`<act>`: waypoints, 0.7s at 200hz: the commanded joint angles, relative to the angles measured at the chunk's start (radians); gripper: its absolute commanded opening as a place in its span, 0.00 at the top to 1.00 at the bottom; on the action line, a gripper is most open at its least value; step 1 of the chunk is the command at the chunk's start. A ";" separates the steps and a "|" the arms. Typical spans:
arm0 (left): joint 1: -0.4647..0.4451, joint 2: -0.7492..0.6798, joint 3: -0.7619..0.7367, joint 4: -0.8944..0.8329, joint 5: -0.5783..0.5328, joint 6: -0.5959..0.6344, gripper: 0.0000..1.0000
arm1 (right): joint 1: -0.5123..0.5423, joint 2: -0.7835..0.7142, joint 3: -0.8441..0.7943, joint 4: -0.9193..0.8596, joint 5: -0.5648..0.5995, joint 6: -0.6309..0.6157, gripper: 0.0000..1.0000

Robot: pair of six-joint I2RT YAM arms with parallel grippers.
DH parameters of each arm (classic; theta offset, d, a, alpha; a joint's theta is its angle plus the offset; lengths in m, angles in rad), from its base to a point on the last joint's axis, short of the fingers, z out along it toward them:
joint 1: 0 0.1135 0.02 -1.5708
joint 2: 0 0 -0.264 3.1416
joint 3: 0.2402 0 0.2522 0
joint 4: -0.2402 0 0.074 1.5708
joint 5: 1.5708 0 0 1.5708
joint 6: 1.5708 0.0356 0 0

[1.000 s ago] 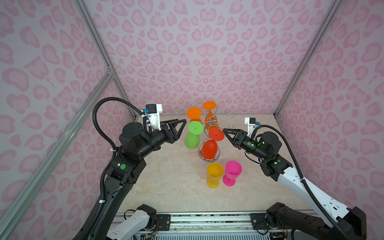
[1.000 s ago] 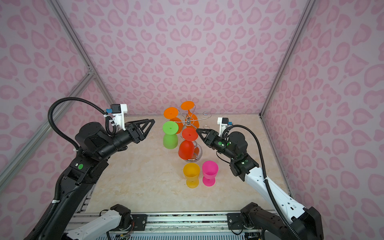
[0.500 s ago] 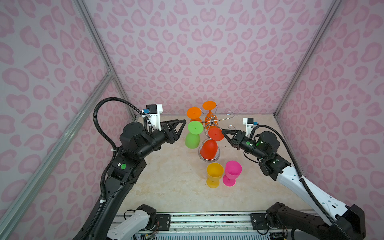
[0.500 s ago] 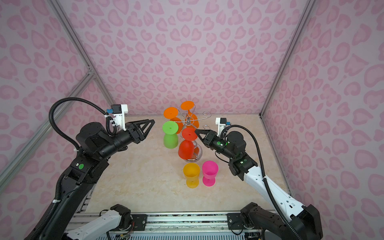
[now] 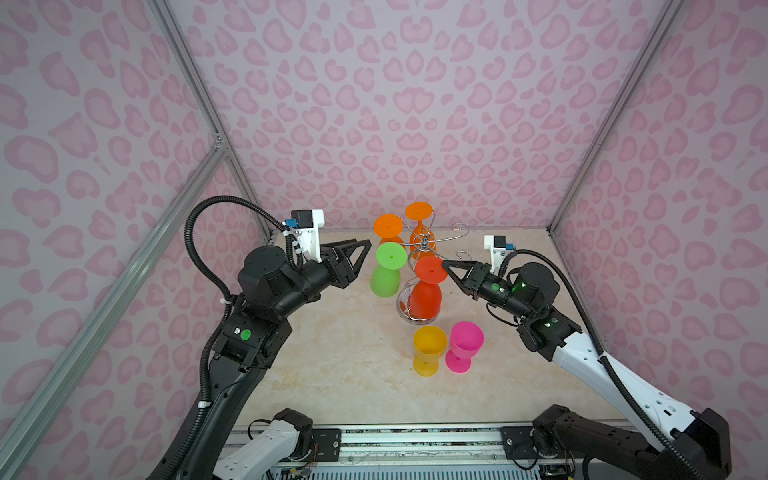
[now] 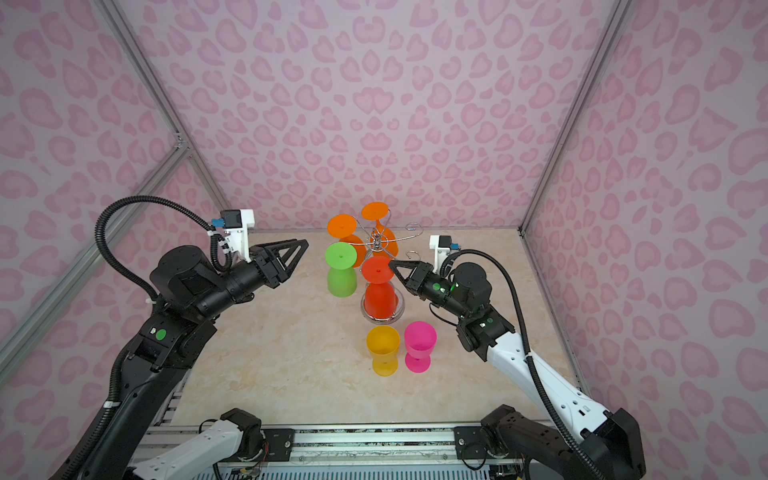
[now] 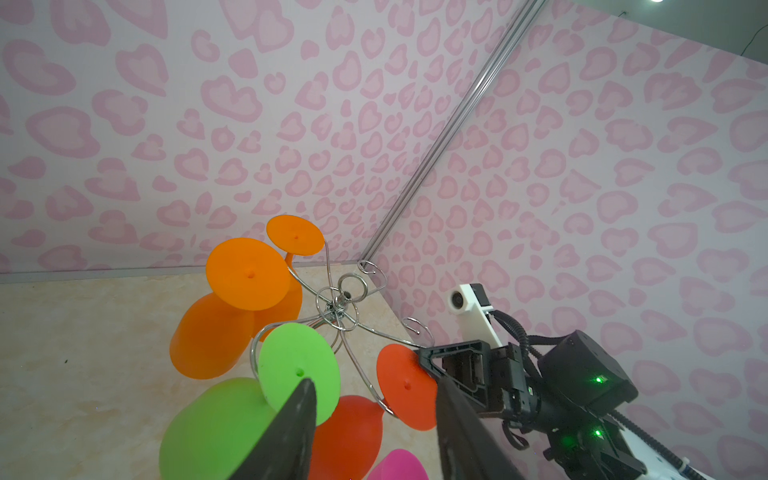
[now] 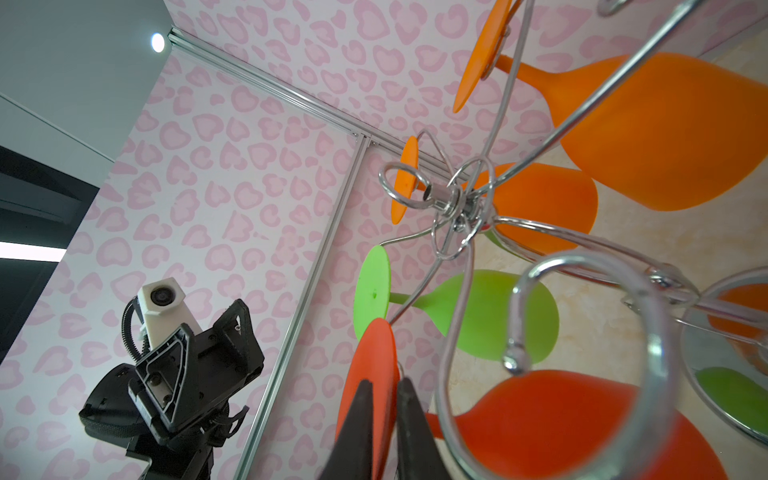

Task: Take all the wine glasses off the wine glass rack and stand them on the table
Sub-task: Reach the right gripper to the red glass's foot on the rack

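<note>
**Two fingers shut on red**

Past the standing yellow plastic goblet [image 5: 428, 349] and pink plastic goblet [image 5: 463, 343], the right gripper [image 8: 384, 384] has just pinched the foot of the red plastic wine glass [image 5: 426, 293], which hangs inverted on the chrome wire rack [image 5: 424, 244]; unhooking looks next. Left gripper [image 5: 365, 251] gapes, empty

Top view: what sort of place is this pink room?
Probably a robot test booth, not a home. Pink patterned wall panels on metal framing box in a tabletop; a left arm and a right arm stand at its front; a red wine glass and others hang on a wine glass rack.
</note>
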 commanded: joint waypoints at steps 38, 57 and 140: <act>0.002 -0.001 -0.003 0.029 0.004 0.003 0.52 | 0.004 0.014 0.015 0.025 -0.014 0.016 0.95; 0.002 0.000 -0.001 0.028 0.004 0.005 0.52 | 0.005 0.022 0.015 0.047 -0.029 0.034 0.98; 0.007 0.002 0.000 0.025 0.005 0.009 0.53 | -0.014 0.028 0.030 0.134 -0.065 0.104 1.00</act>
